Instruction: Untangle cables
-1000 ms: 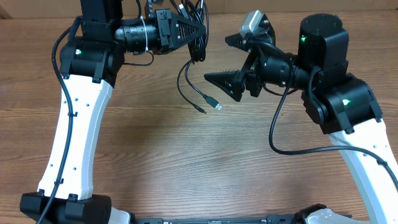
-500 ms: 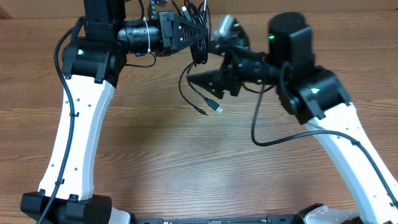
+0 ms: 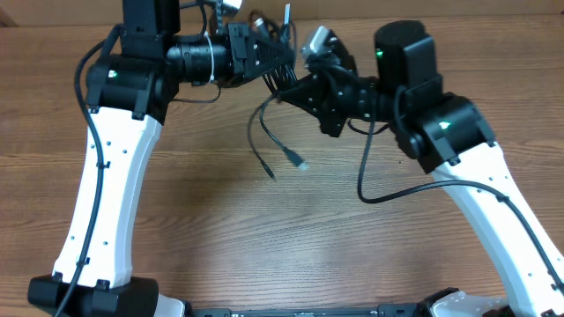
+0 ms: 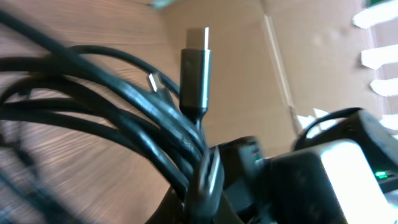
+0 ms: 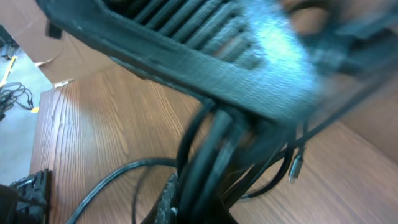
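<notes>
A bundle of black cables (image 3: 280, 77) hangs above the table at the back centre. My left gripper (image 3: 273, 60) is shut on its top. My right gripper (image 3: 296, 88) has come in from the right and is shut on the same bundle just below. Two loose ends dangle over the wood, one ending in a silver USB plug (image 3: 300, 162). In the left wrist view the cables (image 4: 124, 118) loop past my left gripper (image 4: 208, 199), with a plug (image 4: 196, 68) standing upright. In the right wrist view the cables (image 5: 214, 149) run between the jaws of my right gripper (image 5: 199, 208).
The wooden table (image 3: 291, 238) lies below the hanging ends. The left gripper's ribbed finger (image 5: 205, 56) fills the top of the right wrist view. The right arm's body (image 4: 339, 168) crowds the lower right of the left wrist view.
My right gripper has moved left to the bundle and gone from open to shut on it. The dangling cable ends have swung a little down and left.
</notes>
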Motion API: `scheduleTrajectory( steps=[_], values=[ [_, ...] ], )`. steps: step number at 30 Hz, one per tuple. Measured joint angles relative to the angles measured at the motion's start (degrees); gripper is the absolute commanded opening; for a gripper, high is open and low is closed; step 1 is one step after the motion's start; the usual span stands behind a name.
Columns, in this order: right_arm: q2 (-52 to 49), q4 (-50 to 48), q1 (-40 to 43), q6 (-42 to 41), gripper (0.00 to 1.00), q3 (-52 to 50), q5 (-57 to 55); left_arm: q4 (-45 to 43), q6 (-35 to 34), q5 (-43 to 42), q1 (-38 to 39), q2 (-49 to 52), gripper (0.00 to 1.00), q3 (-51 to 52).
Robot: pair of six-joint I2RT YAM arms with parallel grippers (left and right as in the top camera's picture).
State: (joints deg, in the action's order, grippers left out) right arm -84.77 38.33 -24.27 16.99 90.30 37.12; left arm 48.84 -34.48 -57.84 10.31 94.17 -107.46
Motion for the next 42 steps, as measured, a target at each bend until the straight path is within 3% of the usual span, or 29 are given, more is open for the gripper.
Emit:
scheduleTrajectory(
  steps=[5, 10, 12, 17, 23, 24, 26, 27, 28, 29, 30, 42],
  values=[
    [3.1, 1.2, 5.9, 0.4, 0.04, 0.0, 2.7, 11.5, 6.2, 7.6, -0.4, -3.5, 0.04, -0.2],
    [8.2, 0.3, 19.0, -0.1, 0.04, 0.1, -2.7, 21.9, 12.2, 15.3, -4.2, -10.9, 0.04, 0.2],
    [8.7, 0.7, 20.3, -0.2, 0.04, 0.2, -3.3, 24.5, 13.4, 17.4, -5.8, -13.9, 0.04, 0.2],
    [8.7, 1.7, 20.1, -0.5, 0.04, 0.2, -1.8, 26.8, 15.4, 21.8, -7.3, -19.6, 0.04, 0.2],
    [8.7, 2.0, 14.6, -2.4, 0.04, 0.2, 0.6, 23.2, 15.9, 22.8, -7.3, -17.9, 0.06, 0.2],
    [8.7, 2.0, 13.7, -2.5, 0.04, 0.2, 0.7, 22.8, 16.0, 22.9, -7.3, -17.1, 0.15, 0.2],
    [8.7, 2.1, 12.2, -2.8, 0.07, 0.2, 1.2, 22.6, 16.4, 23.9, -7.3, -15.5, 0.56, 0.2],
    [8.7, 2.1, 11.7, -3.1, 0.11, 0.2, 1.4, 22.8, 16.7, 24.8, -7.0, -14.7, 0.67, 0.2],
    [8.7, 2.2, 11.6, -3.3, 0.12, 0.2, 1.5, 23.0, 16.8, 26.2, -6.6, -13.8, 0.71, 0.2],
    [8.7, 2.3, 11.5, -3.3, 0.12, 0.2, 1.6, 23.4, 16.9, 27.2, -6.2, -13.2, 0.82, 0.2],
    [8.7, 2.5, 11.5, -3.3, 0.13, 0.2, 1.6, 23.6, 17.2, 28.4, -5.4, -12.5, 1.0, 0.2],
    [8.0, 6.9, 7.3, -3.5, 0.14, 0.1, -0.9, 23.0, 18.1, 32.4, -0.8, -11.3, 1.0, -1.9]
  ],
)
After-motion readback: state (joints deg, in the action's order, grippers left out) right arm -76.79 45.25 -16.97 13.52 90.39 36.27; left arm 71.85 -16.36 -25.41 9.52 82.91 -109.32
